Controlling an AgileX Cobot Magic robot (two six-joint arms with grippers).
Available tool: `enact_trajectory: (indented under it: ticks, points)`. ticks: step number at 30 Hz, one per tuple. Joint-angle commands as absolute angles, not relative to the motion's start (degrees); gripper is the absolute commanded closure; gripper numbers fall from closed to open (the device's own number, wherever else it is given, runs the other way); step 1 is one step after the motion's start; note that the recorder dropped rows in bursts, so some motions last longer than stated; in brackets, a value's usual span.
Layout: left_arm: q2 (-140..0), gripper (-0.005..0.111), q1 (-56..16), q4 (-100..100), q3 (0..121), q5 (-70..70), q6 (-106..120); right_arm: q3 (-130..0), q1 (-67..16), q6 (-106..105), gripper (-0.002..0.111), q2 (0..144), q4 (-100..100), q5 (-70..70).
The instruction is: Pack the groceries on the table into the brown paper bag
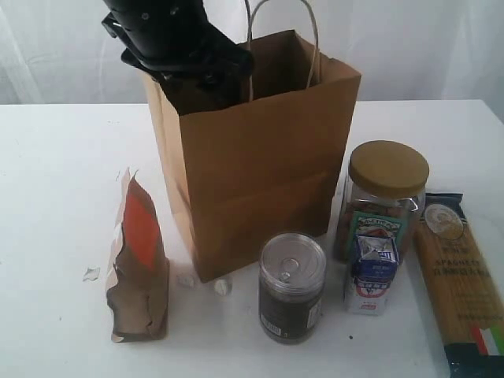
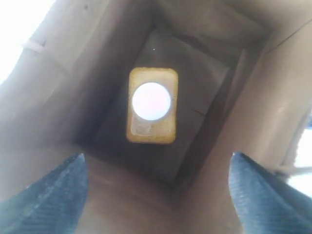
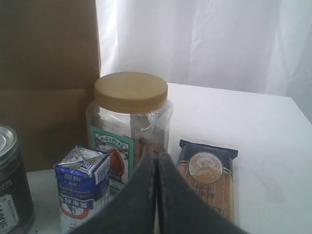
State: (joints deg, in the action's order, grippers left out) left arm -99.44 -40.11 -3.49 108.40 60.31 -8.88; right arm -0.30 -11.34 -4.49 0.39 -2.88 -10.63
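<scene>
Standing upright at the centre of the table (image 1: 55,197), the brown paper bag (image 1: 260,157) has its mouth open. The left arm (image 1: 169,35) enters that mouth at the bag's 11 o'clock corner. Inside, the left gripper (image 2: 158,165) hangs with its fingers (image 2: 48,200) spread wide and nothing between them. Below it, the yellow-grain white-capped bottle (image 2: 151,105) stands upright on the bag floor, clear of the fingers. Five groceries are outside the bag on the table. The brown pouch with orange-red panel (image 1: 140,268) stands at the bag's 8 o'clock, apart from it. The dark jar (image 1: 291,287) stands at 6 o'clock, just in front of the bag. The tan-lidded clear jar (image 1: 386,189) stands at 3 o'clock, just beside the bag wall. The small blue-white carton (image 1: 372,272) stands directly in front of that jar; contact cannot be told. The long spaghetti packet (image 1: 461,283) lies flat at 4 o'clock, outermost. Small white bits (image 1: 222,287) lie at the bag's front foot. The right gripper (image 3: 157,161) is clenched, fingers pressed together on nothing, in front of the carton.
</scene>
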Motion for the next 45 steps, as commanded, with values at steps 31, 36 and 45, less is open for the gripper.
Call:
enact_trajectory:
  ticks: [31, 36, 45]
  points:
    - [-62.8, 0.107, -40.1, -2.6, 100.6, 59.5, -7.7, 0.0, -10.9, -4.3, 0.108, 0.0, -2.9, -10.1]
    - [-51.1, 0.107, -40.1, -2.6, 86.9, 51.8, -7.8, 0.0, -10.9, -4.3, 0.108, 0.0, -2.9, -10.1]
    - [-33.1, 0.107, -40.1, 4.5, 56.6, 24.8, -7.7, 0.0, -10.9, -4.3, 0.108, 0.0, -2.9, -10.2]
